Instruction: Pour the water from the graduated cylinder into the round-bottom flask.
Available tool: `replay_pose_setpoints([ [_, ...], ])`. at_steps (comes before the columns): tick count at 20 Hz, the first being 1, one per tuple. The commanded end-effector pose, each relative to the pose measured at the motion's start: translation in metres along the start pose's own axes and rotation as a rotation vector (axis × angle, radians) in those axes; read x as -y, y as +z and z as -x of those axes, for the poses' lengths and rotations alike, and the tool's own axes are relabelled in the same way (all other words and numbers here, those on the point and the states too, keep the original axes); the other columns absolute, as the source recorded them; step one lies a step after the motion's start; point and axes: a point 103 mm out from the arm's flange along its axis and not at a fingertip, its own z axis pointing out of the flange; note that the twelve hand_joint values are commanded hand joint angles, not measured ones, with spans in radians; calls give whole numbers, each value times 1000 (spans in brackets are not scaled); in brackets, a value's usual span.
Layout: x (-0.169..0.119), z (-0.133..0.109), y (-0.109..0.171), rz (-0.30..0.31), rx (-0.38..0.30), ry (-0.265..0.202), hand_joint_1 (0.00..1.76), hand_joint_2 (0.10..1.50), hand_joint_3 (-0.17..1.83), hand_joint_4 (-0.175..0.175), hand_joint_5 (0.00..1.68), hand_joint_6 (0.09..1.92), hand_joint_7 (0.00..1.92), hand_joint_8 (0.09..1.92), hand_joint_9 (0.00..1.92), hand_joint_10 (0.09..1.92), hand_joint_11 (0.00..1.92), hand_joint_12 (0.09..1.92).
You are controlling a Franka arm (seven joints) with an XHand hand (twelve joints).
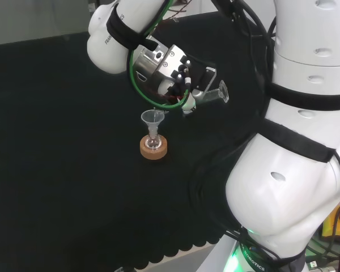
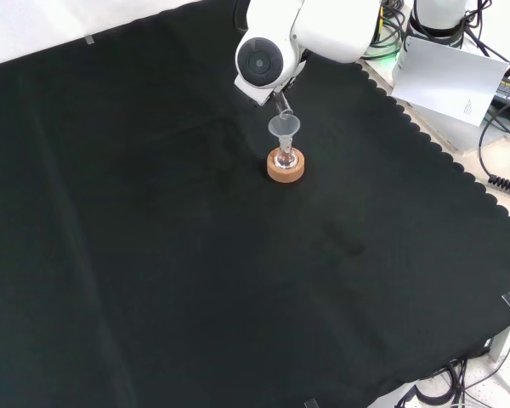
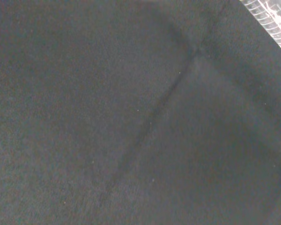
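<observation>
In the head view the hand (image 1: 178, 72) is shut on a clear graduated cylinder (image 1: 215, 92), tipped almost level. The cylinder's foot points right and its mouth end points left and down, just above a clear funnel (image 1: 153, 118). The funnel stands in the neck of a small round-bottom flask (image 1: 153, 141) on a cork ring (image 1: 153, 149). From the front view, the cylinder's tip (image 2: 280, 106) slants down to the funnel (image 2: 283, 127) over the cork ring (image 2: 286, 168). The wrist view has a marked stretch of the cylinder (image 3: 270, 19) at one corner, above the cloth.
The arm's white link with a round grey cap (image 2: 259, 61) stands before the hand in the front view. Large white arm links (image 1: 306, 113) take up the right of the head view. The black cloth's scalloped edge (image 2: 425, 140) runs nearby, with cables beyond.
</observation>
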Motion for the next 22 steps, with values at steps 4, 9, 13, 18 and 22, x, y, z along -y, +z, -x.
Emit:
replay_pose_setpoints([
  [4, -2, 1, 2, 23, -17, -7, 1250, 1139, 0, -175, 921, 1090, 951, 1077, 1334, 126, 1148, 793],
  [9, -5, 4, 6, 55, -52, -13, 1250, 1139, 0, -175, 921, 1090, 951, 1077, 1334, 124, 1148, 793],
  [13, -5, 9, 11, 116, -85, -16, 1250, 1139, 0, -175, 921, 1090, 951, 1077, 1335, 123, 1149, 792],
  [18, -4, 20, 16, 197, -157, -34, 1250, 1139, 0, -175, 921, 1090, 951, 1077, 1333, 121, 1147, 791],
  [22, -6, 32, 21, 264, -248, -48, 1250, 1141, 1, -175, 918, 1094, 948, 1080, 1329, 118, 1142, 790],
])
